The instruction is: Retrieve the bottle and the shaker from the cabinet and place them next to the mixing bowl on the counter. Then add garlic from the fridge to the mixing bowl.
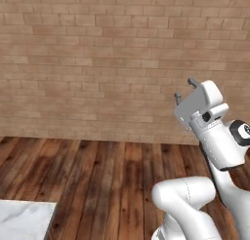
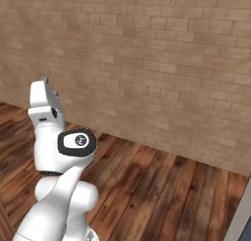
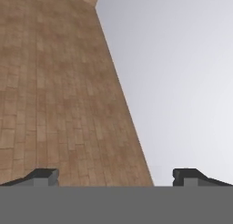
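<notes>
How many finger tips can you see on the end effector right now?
2: on the end effector, spread wide, one finger tip at hand view's lower left, the other lower right, nothing between.

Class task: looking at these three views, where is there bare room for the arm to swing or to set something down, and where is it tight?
Bare wooden floor lies between the brick wall and the marble corner. The open gripper, held up, has nothing between its fingertips. It seems tight only around the arm's own base.
</notes>
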Robot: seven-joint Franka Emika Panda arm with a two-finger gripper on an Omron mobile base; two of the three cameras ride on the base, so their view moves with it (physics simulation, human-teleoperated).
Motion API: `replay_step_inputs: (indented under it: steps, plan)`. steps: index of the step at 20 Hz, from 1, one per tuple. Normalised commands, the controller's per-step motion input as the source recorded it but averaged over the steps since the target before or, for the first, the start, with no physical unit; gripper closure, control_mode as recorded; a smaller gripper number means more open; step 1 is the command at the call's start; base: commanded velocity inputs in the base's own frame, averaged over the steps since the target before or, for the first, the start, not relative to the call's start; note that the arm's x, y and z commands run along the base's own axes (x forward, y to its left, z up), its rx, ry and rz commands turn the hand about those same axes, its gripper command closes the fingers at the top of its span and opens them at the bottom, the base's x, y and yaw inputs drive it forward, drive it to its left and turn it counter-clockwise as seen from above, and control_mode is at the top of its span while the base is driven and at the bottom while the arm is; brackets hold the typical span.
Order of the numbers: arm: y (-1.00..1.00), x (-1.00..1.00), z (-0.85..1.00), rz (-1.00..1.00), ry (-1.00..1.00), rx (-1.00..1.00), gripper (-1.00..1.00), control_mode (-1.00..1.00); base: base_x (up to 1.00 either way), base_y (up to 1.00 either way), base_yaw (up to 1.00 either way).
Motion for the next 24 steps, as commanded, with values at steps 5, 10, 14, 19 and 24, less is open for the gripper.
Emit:
replay_step_inputs:
  steps: [5, 10, 14, 19, 24]
  plan:
    - [0.0, 0.0, 0.0, 0.0, 0.0, 0.0, -1.0, 1.0, 0.89, -0.06, -0.22]
    - [0.0, 0.0, 0.0, 0.0, 0.0, 0.0, -1.0, 1.0, 0.75, 0.0, -0.41]
    - [0.0, 0.0, 0.0, 0.0, 0.0, 0.0, -1.0, 1.0, 0.68, -0.02, -0.45]
    - [0.0, 0.0, 0.0, 0.0, 0.0, 0.0, -1.0, 1.0, 0.77, 0.0, -0.47]
    - [0.0, 0.0, 0.0, 0.0, 0.0, 0.0, -1.0, 1.0, 0.79, 0.0, -0.47]
